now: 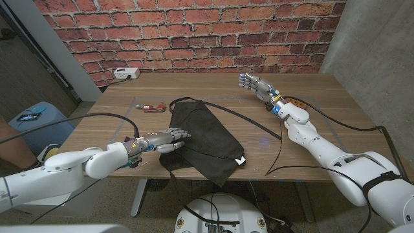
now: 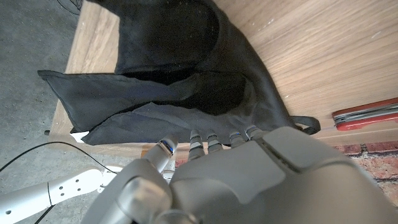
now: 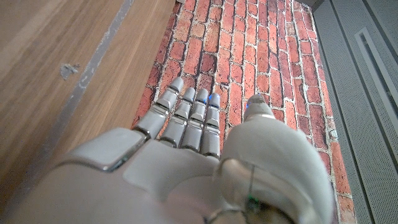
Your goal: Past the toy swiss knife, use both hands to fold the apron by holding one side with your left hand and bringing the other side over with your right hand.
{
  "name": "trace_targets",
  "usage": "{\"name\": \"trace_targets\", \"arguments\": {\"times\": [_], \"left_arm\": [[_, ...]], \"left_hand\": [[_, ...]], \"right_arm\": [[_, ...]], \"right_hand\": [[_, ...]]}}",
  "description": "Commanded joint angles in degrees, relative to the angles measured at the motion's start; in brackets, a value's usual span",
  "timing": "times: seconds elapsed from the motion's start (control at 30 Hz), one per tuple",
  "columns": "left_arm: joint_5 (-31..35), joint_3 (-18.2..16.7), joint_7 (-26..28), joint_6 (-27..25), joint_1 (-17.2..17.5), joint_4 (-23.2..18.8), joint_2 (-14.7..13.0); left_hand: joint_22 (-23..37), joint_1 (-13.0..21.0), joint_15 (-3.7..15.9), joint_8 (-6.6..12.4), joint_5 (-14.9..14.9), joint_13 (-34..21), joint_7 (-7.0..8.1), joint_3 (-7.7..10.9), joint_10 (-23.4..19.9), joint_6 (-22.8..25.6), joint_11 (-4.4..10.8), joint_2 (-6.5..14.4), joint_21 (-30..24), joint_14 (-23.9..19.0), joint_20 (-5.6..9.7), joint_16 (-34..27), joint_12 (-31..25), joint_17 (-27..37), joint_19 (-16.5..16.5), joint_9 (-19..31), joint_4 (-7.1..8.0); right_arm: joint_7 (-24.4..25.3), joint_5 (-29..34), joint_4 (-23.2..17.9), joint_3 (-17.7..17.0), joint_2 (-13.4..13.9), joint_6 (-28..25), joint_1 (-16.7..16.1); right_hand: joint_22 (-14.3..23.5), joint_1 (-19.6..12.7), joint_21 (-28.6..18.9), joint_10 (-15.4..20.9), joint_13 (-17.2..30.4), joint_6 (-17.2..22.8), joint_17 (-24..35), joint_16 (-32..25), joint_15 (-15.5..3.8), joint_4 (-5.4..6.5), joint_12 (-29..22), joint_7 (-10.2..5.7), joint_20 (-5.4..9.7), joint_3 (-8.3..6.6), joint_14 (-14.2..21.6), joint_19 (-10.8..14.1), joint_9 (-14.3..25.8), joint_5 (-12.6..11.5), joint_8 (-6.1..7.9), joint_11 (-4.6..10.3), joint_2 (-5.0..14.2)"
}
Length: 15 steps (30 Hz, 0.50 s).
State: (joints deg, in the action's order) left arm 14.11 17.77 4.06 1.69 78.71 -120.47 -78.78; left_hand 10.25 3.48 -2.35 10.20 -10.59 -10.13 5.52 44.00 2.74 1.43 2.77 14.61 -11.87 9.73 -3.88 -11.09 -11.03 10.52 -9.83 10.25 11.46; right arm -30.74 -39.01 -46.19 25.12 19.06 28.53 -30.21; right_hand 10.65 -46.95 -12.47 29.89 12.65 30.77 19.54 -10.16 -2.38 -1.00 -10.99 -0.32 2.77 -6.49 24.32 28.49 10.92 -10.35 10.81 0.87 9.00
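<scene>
A black apron (image 1: 204,139) lies folded over on itself on the wooden table (image 1: 310,84), one end hanging over the front edge. Its long straps (image 1: 249,120) trail off to the right. The red toy swiss knife (image 1: 153,107) lies just beyond the apron's left corner. My left hand (image 1: 165,140) reaches in from the left with fingers stretched out, its fingertips (image 2: 211,138) touching the apron (image 2: 180,81) at its edge; the knife (image 2: 367,115) is beside it. My right hand (image 1: 257,84) hovers over the far right of the table, open and apart from the apron, fingers (image 3: 186,112) pointing at the brick wall.
A white power strip (image 1: 127,74) sits at the table's far left corner. An orange object (image 1: 295,101) lies behind my right forearm. A black cable (image 1: 349,123) loops over the right side. A blue box (image 1: 29,118) stands on the floor at the left.
</scene>
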Motion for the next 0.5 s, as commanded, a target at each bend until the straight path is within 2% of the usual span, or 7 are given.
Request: {"name": "trace_targets", "arguments": {"times": [0.03, 0.17, 0.5], "left_arm": [[-1.3, -1.4, 2.9, 3.3, 0.8, 1.8, 1.3], [-1.3, -1.7, 3.2, 4.0, 0.5, 2.3, 2.4], [-0.3, -0.5, 1.4, 7.0, -3.5, 4.8, 6.6]], "left_hand": [[0.2, -3.1, -0.35, 0.37, 0.1, -0.2, -0.23, 0.03, -0.5, 0.1, -0.01, -2.9, -0.4, 0.1, 0.49, -0.5, -0.4, 0.2, -6.0, 0.1, -0.02], [0.2, -3.0, -0.31, 0.29, 0.1, -0.2, -0.32, 0.07, -0.7, -0.1, 0.07, -2.9, -0.4, -0.2, 0.48, -0.6, -0.5, 0.2, -5.7, 0.1, -0.07], [0.1, -2.9, -0.33, 0.46, 0.1, -0.2, -0.38, 0.16, -0.9, 0.4, -0.05, -2.9, -0.5, -0.4, 0.4, -0.6, -0.5, 0.1, -5.4, 0.1, -0.14]], "right_arm": [[-0.2, 0.0, 2.1, -0.1, -0.8, 0.1, 1.0], [0.2, 0.1, 2.7, -0.2, -0.8, 0.0, 1.2], [1.1, 0.5, 2.4, -0.3, -0.4, -0.5, 1.0]], "right_hand": [[0.2, 0.2, 0.1, -0.5, 0.0, -0.5, -0.1, -0.2, -2.63, -0.04, 0.4, -0.2, 1.88, -0.3, -0.4, -0.2, 0.1, -0.1, -0.08, -0.08, -0.04], [0.2, 0.2, 0.2, -0.6, -0.1, -0.5, -0.2, -0.2, -2.69, -0.08, 0.4, -0.22, 1.89, -0.37, -0.5, -0.2, 0.1, -0.1, -0.06, -0.11, -0.01], [0.2, 0.2, 0.2, -0.7, -0.2, -0.6, -0.6, -0.3, -2.67, -0.26, 0.3, -0.27, 1.9, -0.66, -0.7, -0.4, 0.1, -0.1, 0.03, -0.15, 0.11]]}}
